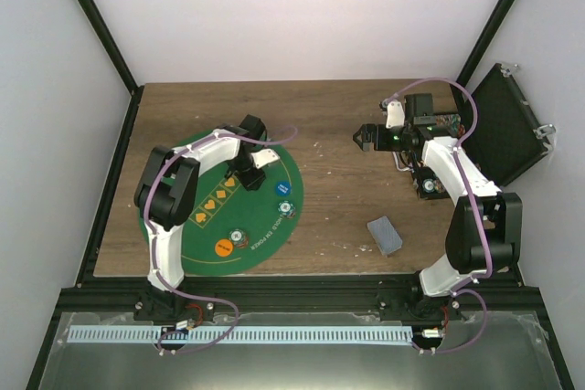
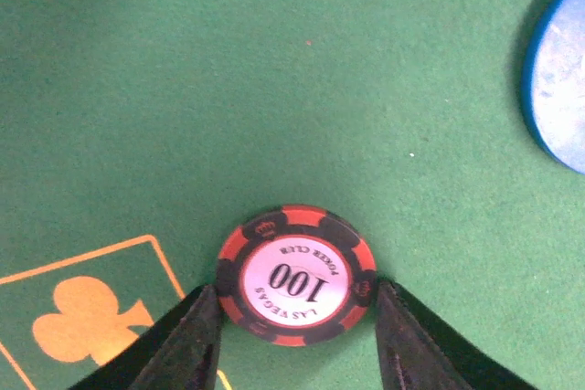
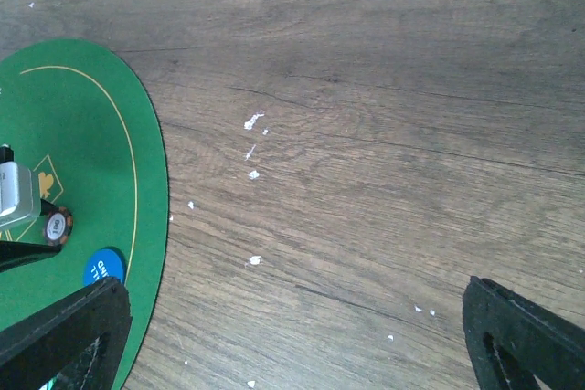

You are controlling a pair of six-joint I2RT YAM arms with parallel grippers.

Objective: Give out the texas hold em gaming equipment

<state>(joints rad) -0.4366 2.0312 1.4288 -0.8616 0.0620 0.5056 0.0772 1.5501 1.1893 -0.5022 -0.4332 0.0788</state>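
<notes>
Nearest the bases, on bare table (image 1: 338, 216) right of the mat (image 1: 254, 216): deck (image 1: 385, 236), flat, grey-blue back up, well apart from both grippers. At the mat's near edge: orange chip (image 1: 222, 247), with a second chip (image 1: 239, 238) just beside it, colours too small to tell. Farther in, near the mat's right rim: teal chip (image 1: 286, 209), then blue chip (image 1: 281, 188), the two close but apart. Beyond those: left gripper (image 2: 295, 288), low over the felt, narrowed to the width of a red chip (image 2: 295, 274), dark fingers (image 2: 187, 344) against its two sides. Chip face up, marked 100, on plain green just beside an orange club mark (image 2: 87, 317); blue chip off to one side in the left wrist view. Farther still, high over bare wood between mat and case (image 1: 507, 125): right gripper (image 1: 362, 137), spread wide, holding nothing. Case black, at the table's far right edge.
</notes>
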